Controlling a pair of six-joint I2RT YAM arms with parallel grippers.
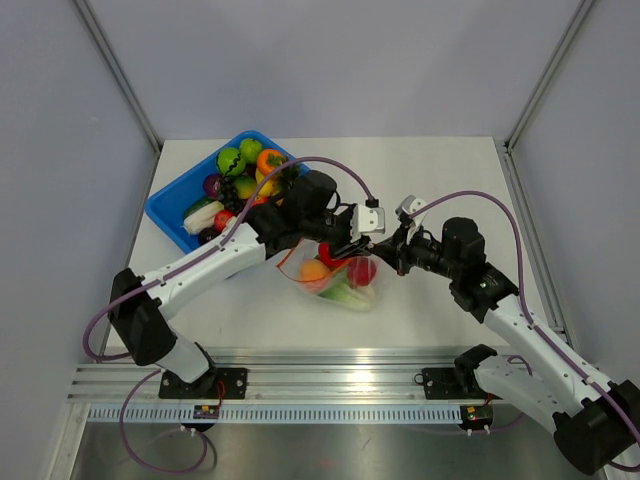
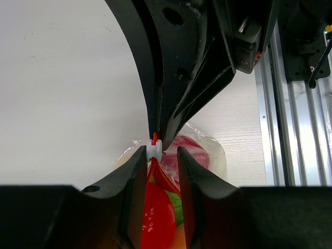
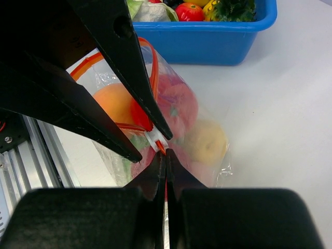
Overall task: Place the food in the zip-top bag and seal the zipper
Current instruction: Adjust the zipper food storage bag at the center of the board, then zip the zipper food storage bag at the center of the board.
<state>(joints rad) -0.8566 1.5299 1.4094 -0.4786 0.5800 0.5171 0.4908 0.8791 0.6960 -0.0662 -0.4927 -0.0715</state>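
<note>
The clear zip-top bag lies on the table in front of the arms, holding orange, red and green food. My left gripper is open, its fingers straddling the bag's mouth, with the white slider tab against one fingertip. My right gripper is shut on the end of the red-orange zipper, right next to the slider. In the top view the two grippers meet tip to tip, left and right, over the bag.
A blue bin with several more toy fruits and vegetables stands at the back left, and shows in the right wrist view. An aluminium rail runs along the table's near edge.
</note>
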